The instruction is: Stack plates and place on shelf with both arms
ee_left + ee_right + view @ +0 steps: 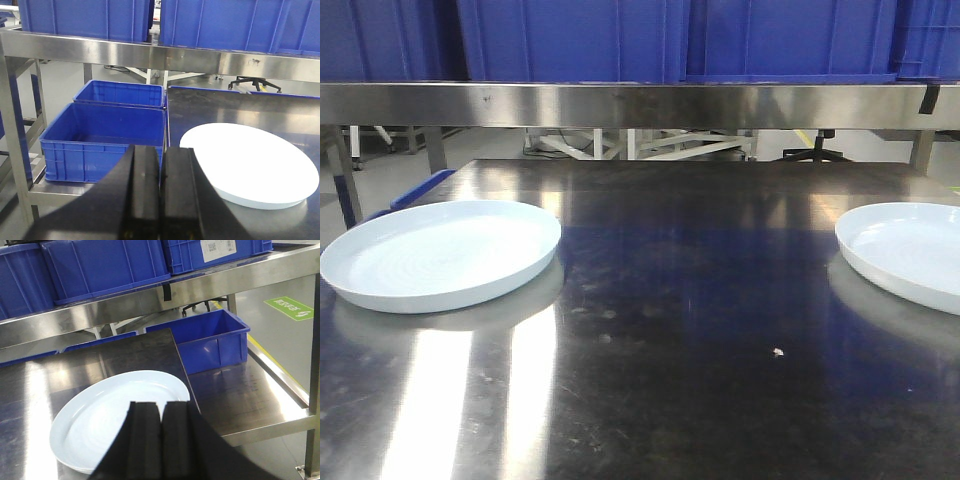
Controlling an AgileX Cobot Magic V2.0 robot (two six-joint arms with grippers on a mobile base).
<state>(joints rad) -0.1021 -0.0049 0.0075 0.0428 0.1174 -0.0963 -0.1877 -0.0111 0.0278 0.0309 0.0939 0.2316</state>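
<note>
Steel tabletop (680,350) under blue crates (580,40) holds two plates (440,255); left gripper (161,152) and right gripper (160,409) closed, empty.

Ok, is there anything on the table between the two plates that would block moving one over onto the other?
Nothing visible does. The left plate and right plate lie apart on the steel table, with only bare surface and a tiny pale speck between them.

Left hand (161,156) closed; right hand (160,409) closed
</note>
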